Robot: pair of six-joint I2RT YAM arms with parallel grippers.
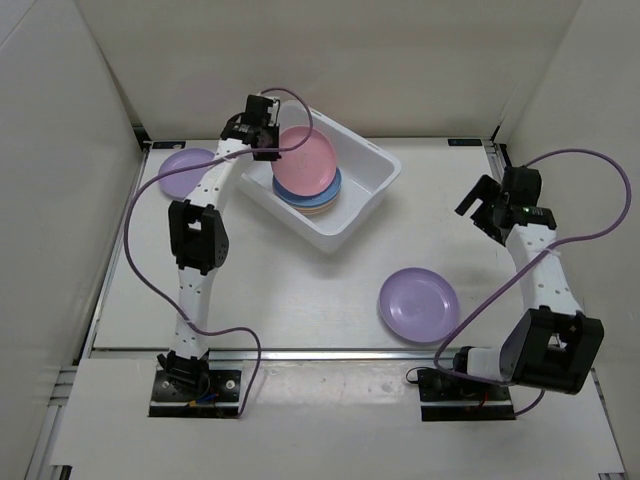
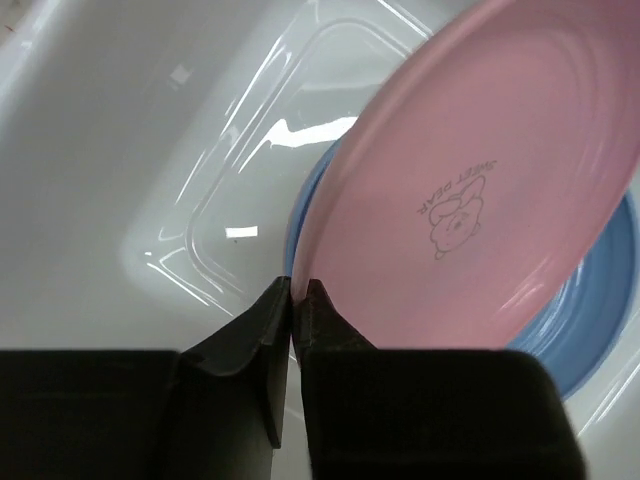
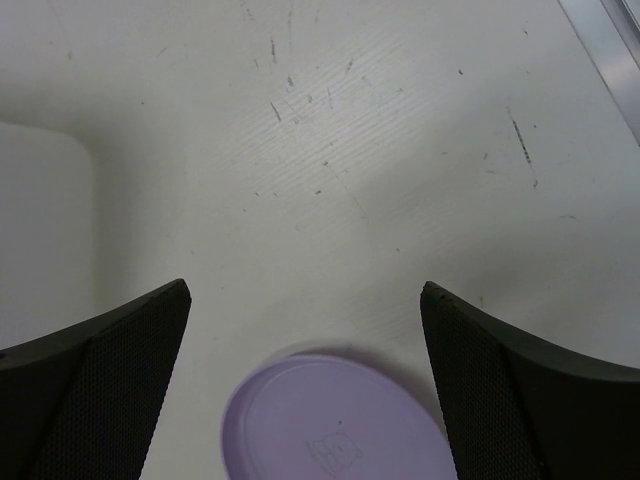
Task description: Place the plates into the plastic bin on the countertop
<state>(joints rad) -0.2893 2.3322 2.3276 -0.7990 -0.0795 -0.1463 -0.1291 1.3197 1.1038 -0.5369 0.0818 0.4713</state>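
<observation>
My left gripper (image 1: 268,150) is shut on the rim of a pink plate (image 1: 306,160) and holds it tilted inside the white plastic bin (image 1: 375,175). In the left wrist view my left gripper (image 2: 297,290) pinches the pink plate's (image 2: 480,180) edge above a blue plate (image 2: 590,320). The blue plate (image 1: 330,190) lies on a cream one in the bin. A purple plate (image 1: 418,304) lies on the countertop (image 1: 300,300) at the near right and shows in the right wrist view (image 3: 335,425). Another purple plate (image 1: 183,172) lies at the far left. My right gripper (image 1: 480,205) is open and empty; it (image 3: 305,295) hovers above the countertop.
White walls enclose the countertop on the left, back and right. A metal rail (image 1: 300,352) runs along the front edge. Purple cables loop from both arms, one (image 1: 600,220) near the right wall.
</observation>
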